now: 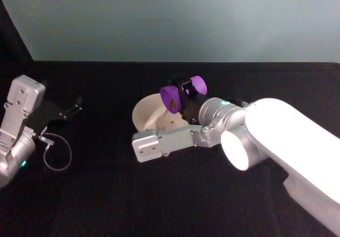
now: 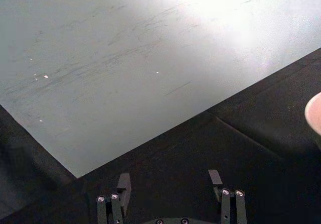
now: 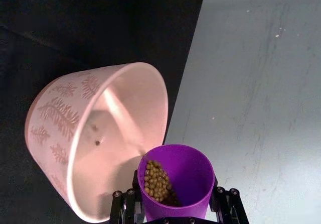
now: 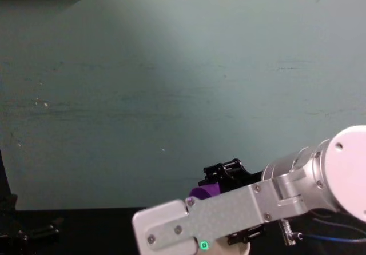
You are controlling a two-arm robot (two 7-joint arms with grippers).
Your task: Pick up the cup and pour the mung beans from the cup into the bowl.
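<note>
Currently, the right gripper (image 1: 186, 98) was closed on the cup (image 3: 176, 176), with 1 finger on each side of its body and the mouth left clear. In the head view, the cup was held above the black table (image 1: 106, 205), tipped on its side, at the far right edge of the bowl (image 1: 144, 116). The right wrist view showed the mung beans (image 3: 156, 181) heaped against 1 side of the cup's inner wall, short of the rim. The cup's rim was just beside the bowl's rim. Whether the 2 rims touched could not be determined. 2 small dark specks lay inside the bowl, and it could not be told whether they were beans.

The left gripper (image 2: 170, 178) was parked at the left side of the table, well apart from the bowl, with its fingers spread and nothing between them.

Handling assessment:
- The cup was judged light and stiff, with smooth tapered sides that could slip upward out of a loose hold. A firm grip across the body below the rim suited it.
- The beans were judged small, hard and free-rolling, so a slow further tilt would limit bouncing and spillage.
- The bowl looked light and thin-rimmed, so a knock from the cup could shift it.
</note>
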